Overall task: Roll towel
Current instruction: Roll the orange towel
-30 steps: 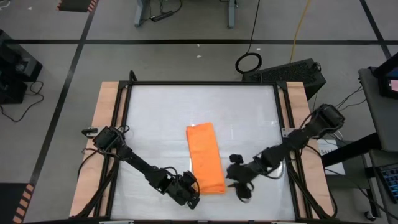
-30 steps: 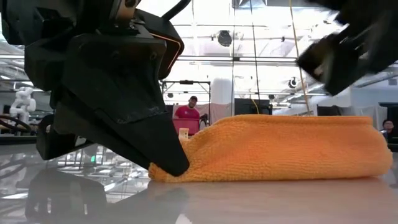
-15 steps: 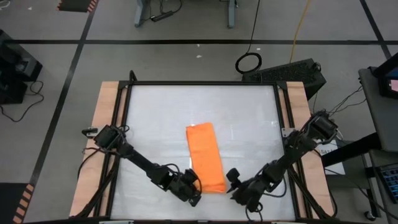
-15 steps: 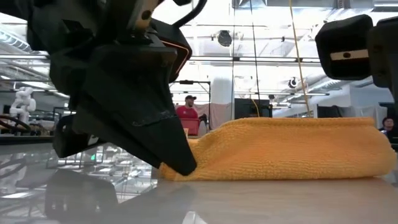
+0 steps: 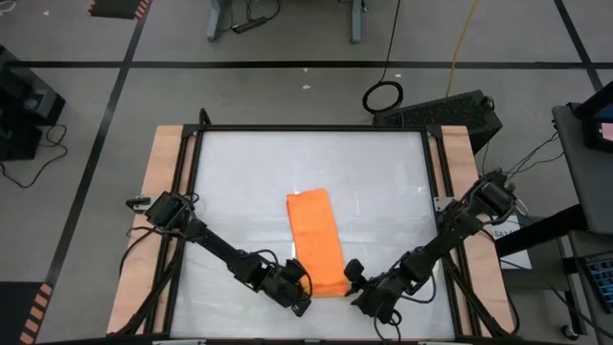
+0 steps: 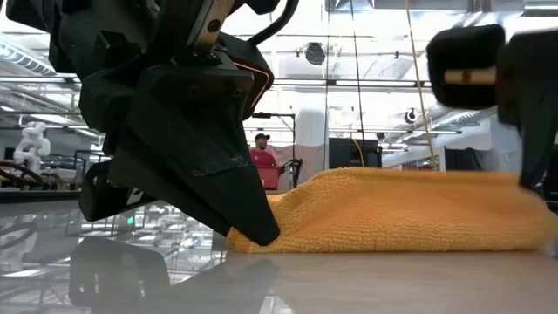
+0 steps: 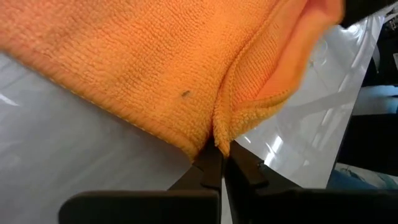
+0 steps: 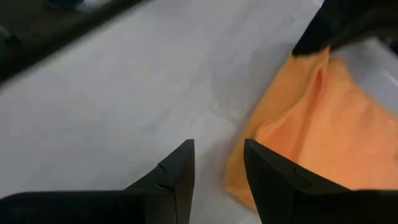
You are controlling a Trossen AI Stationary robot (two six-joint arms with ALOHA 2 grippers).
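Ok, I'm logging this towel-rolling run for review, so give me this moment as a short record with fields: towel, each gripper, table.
towel: orange towel, folded into a long strip, lying mostly flat near the table's middle
left gripper: left gripper shut on the towel's near corner, at table level
right gripper: right gripper open, low beside the towel's other near corner, nothing between its fingers
table: white table with a black frame
rolling: just beginning; the near end of the strip is starting to curl over

Bright, even overhead light is washing the white table [image 5: 249, 192], which is mirroring ceiling lamps in the low view. The right gripper [image 6: 523, 105] is blurring; its wrist view is looking soft.
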